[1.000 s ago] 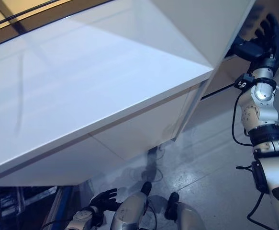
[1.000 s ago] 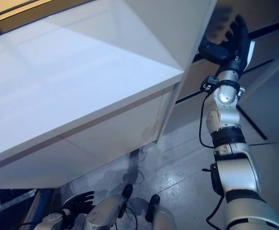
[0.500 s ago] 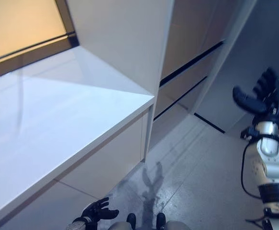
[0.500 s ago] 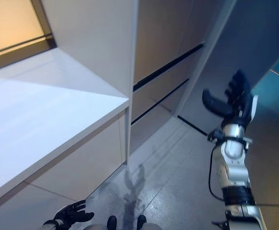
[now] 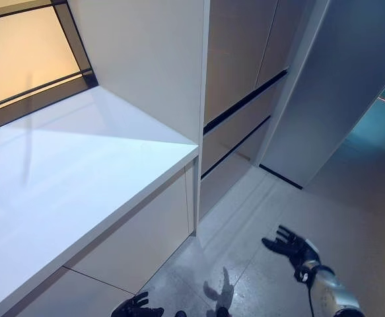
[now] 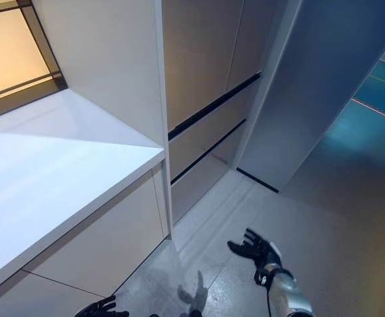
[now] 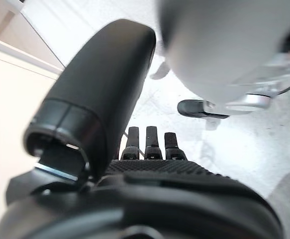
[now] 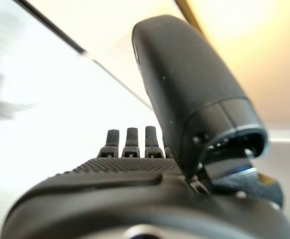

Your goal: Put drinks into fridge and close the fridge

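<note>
A: A white countertop (image 5: 80, 178) runs along the left, ending at a tall white side panel (image 5: 146, 59). To its right stand beige cabinet fronts (image 5: 235, 53) with dark horizontal gaps, then a large grey panel (image 5: 350, 86) standing out at an angle, with grey floor (image 5: 245, 218) in front.

B: Where are the hands?

A: The right hand (image 5: 290, 246) hangs low over the floor on the right, fingers spread and straight, holding nothing. The left hand (image 5: 136, 308) shows at the near edge, fingers loosely spread, also empty. Both wrist views agree: straight fingers, nothing past them.

B: And the drinks? The fridge?

A: No drink shows in any view. The angled grey panel may be the fridge door, but I can't confirm it; no shelves or interior are in sight.

B: So what would you advise?

A: If that panel is the door and still needs closing, I'd judge a flat open palm on its outer face, near the free edge, pushed steadily until it seats. First, though, look round to check whether any drinks remain outside.

B: Anything else unclear?

A: The left hand is cut off by the near edge, and the grey panel's top and right part run out of view.
</note>
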Tool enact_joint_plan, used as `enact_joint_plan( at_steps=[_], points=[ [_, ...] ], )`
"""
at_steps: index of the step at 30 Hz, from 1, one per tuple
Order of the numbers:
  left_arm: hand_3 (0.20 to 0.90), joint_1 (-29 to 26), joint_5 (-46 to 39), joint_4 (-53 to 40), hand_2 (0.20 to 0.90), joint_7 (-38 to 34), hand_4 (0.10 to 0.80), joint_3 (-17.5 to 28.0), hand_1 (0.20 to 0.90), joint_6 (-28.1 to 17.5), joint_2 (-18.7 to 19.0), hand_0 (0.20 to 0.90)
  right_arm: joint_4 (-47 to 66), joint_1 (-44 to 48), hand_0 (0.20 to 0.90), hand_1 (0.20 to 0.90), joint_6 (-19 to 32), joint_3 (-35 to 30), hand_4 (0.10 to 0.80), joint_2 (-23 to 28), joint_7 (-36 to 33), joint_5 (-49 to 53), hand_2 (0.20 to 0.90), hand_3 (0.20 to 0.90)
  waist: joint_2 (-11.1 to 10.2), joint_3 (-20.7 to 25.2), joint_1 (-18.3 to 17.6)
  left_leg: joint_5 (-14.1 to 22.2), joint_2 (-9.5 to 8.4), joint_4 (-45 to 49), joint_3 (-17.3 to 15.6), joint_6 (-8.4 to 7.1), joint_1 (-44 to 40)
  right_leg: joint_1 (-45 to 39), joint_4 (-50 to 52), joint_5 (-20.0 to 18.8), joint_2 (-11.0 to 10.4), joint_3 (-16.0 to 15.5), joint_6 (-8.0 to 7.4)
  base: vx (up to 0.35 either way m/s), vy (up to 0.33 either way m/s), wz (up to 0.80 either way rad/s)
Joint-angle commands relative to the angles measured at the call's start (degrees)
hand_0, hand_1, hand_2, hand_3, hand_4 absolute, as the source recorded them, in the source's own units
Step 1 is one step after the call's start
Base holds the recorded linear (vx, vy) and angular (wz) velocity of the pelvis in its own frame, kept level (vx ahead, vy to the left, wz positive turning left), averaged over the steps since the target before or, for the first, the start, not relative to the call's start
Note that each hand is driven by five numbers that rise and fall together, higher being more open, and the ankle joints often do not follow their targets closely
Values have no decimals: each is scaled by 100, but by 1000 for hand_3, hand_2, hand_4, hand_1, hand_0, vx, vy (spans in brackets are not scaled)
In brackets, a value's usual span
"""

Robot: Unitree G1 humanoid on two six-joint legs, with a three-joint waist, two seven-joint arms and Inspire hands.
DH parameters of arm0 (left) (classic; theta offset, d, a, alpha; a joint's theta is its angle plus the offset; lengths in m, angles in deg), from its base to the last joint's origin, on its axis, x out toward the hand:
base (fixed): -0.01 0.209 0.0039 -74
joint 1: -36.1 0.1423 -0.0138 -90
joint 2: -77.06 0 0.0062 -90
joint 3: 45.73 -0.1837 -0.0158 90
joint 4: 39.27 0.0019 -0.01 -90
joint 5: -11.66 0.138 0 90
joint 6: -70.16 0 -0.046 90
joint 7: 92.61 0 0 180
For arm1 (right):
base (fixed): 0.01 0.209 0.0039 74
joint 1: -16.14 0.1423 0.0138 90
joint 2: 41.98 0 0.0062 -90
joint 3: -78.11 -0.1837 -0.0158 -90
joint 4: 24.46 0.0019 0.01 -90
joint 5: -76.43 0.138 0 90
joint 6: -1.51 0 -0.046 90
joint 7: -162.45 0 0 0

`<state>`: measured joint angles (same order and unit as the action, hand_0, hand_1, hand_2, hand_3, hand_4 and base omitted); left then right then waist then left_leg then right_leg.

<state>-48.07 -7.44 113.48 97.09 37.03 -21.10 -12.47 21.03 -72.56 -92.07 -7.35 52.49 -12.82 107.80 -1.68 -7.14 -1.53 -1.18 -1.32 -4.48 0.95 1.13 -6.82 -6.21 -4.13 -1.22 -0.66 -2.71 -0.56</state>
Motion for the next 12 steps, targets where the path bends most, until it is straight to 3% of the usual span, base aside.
enact_joint_plan(
  at_steps=[1, 6, 10, 12],
  points=[
    [900, -249, 145, 198, 900, 161, 800, 3, 900, -160, 220, 900, -448, 224, 900, 900, 15, 80, 800, -3, 317, -423, 900, 900, -85, 165, 166, 397, -128, 471, -287, 92, 179, 293, 504, 104, -96, -107, -171, 0, 0, 0],
    [900, -380, 266, 425, 900, 202, 800, -100, 900, -207, 154, 900, -1906, 344, 900, 900, -230, 302, 800, -329, 370, -870, 900, 900, -40, 155, 306, 397, -155, 482, -177, 120, 117, 184, 503, 125, -109, -196, -150, -2, 1, 5],
    [900, -475, 267, 634, 900, 203, 800, -218, 900, -252, 33, 900, -2644, 454, 900, 900, -710, 110, 800, -546, -1, -33, 900, 900, 25, 209, 372, 383, -183, 427, -83, 142, 43, 85, 457, 136, -98, -255, -124, 5, 21, 11],
    [900, -486, 256, 693, 900, 209, 800, -242, 900, -273, -49, 900, -2804, 418, 900, 900, -827, -8, 800, -650, 50, -244, 900, 900, 67, 248, 349, 382, -180, 399, -90, 142, 11, 67, 451, 143, -99, -257, -124, 1, 36, 2]
  ],
)
